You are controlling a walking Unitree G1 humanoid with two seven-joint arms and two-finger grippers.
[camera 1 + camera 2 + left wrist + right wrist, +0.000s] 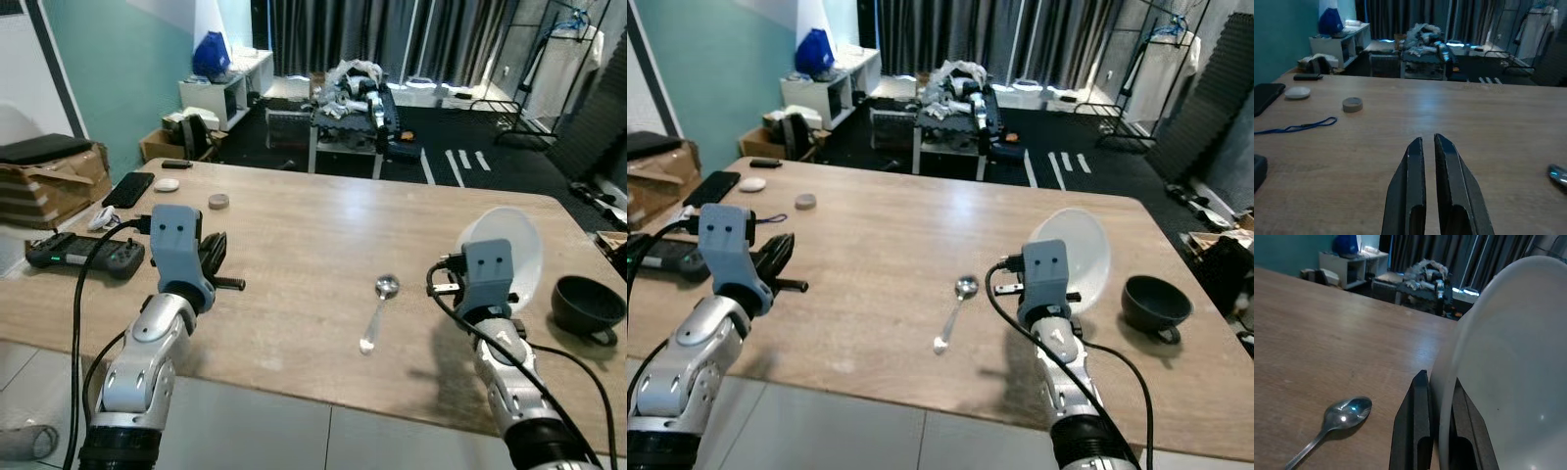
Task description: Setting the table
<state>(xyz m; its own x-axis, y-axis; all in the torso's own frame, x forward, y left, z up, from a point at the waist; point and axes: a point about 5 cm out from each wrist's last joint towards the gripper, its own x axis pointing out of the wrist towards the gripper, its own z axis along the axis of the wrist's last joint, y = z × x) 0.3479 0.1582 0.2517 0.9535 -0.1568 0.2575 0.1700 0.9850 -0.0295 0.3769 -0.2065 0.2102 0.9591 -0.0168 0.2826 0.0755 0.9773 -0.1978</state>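
Table (294,245) is light wood grain. White bowl (514,255), shiny silver spoon (377,311), dark grey/black cup (586,304) w/ matte finish. Grippers' housings blue-grey, fingers (1413,186) black. Blue cord (1295,127), black controller (83,257), teal wall (127,69) in bg.

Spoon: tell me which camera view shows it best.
The right wrist view: the spoon lies close, bowl up, beside the right gripper clamping the white bowl. Both eye views show it whole but small; the left wrist view catches its tip.

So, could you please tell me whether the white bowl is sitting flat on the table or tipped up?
Tipped up. The white bowl stands on edge, its rim pinched by the right end effector, the opening facing sideways above the table.
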